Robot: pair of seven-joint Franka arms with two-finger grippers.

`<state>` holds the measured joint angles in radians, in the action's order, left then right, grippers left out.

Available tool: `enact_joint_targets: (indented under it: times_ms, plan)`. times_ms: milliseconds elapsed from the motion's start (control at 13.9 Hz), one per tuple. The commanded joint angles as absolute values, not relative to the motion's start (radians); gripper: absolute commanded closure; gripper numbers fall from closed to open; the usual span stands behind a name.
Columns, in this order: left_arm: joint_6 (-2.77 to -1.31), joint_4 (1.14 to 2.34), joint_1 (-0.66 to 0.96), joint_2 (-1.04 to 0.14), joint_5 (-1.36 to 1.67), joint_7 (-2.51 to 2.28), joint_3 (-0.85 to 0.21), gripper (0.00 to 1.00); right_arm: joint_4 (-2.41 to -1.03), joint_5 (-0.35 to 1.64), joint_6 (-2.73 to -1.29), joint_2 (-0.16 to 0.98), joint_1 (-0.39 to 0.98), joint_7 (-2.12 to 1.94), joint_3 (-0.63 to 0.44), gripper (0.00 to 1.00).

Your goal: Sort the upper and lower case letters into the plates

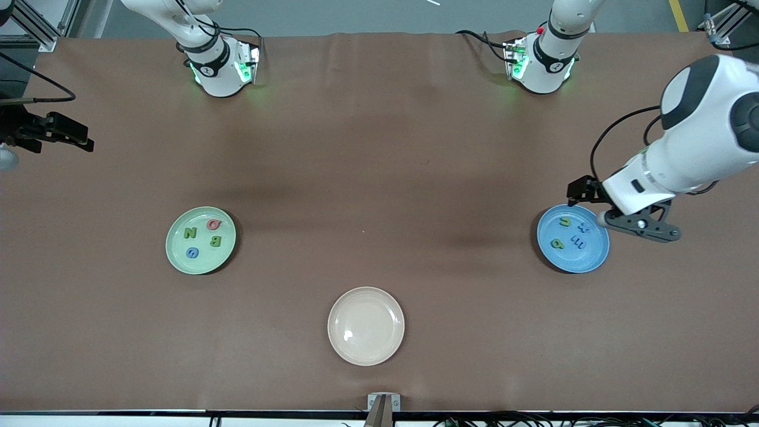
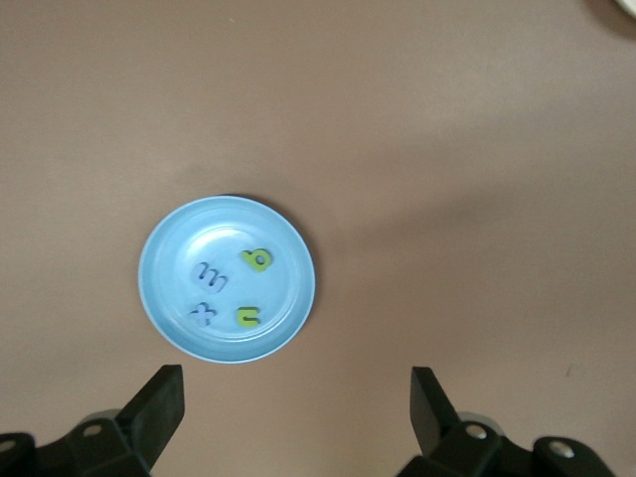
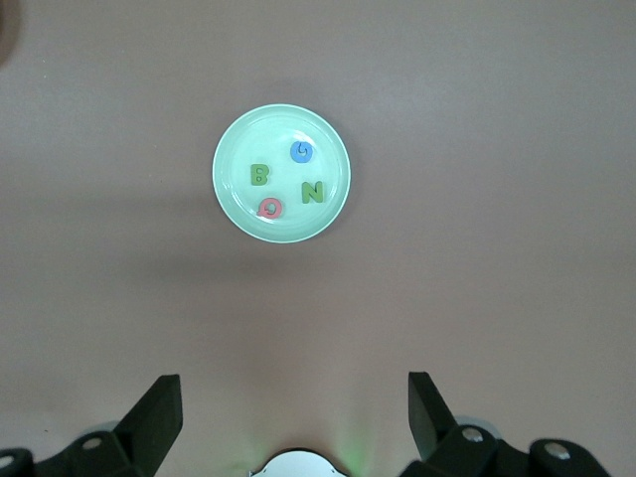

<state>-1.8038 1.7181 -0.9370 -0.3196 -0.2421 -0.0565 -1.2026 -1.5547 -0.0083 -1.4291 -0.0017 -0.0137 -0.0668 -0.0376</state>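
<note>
The pale green plate [image 1: 175, 256] holds several capital letters: a red Q [image 1: 213, 224], a green N [image 1: 190, 233], a green B [image 1: 215, 241] and a blue G [image 1: 192, 253]. It also shows in the right wrist view [image 3: 234, 204]. The sky blue plate [image 1: 584, 261] holds several small letters: a green u [image 1: 565, 222], blue x [image 1: 584, 226] and m [image 1: 577, 240], and a green one [image 1: 557, 243]. My left gripper [image 1: 640, 225] [image 2: 295, 375] is open and empty, over that plate's rim. My right gripper [image 3: 295, 383] is open and empty, high over bare table.
A cream-beige plate [image 1: 366, 325] sits empty, nearer to the front camera and midway between the two coloured plates. The arm bases [image 1: 219, 65] [image 1: 542, 62] stand along the table's edge farthest from the camera. A brown cloth covers the table.
</note>
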Motion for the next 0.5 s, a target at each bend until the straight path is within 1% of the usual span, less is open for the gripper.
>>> enact_joint_targets:
  times_ms: [0,144,288,432]
  plan:
    - [-1.810,1.709,-0.934,-0.212,-0.138,0.005,-1.111,0.00,-1.589,0.005,-1.436,-0.035,-0.012,-0.072,-0.043,0.00]
    - [-1.804,1.681,-0.939,-0.161,-0.100,-0.001,-1.086,0.00,-1.591,0.005,-1.436,-0.035,-0.014,-0.072,-0.043,0.00]
    - [-1.802,1.675,-0.939,-0.100,-0.026,0.002,-1.028,0.00,-1.589,0.005,-1.436,-0.035,-0.014,-0.072,-0.043,0.00]
    - [-1.799,1.669,-0.942,-0.062,-0.018,0.002,-1.017,0.00,-1.591,0.005,-1.436,-0.035,-0.012,-0.072,-0.041,0.00]
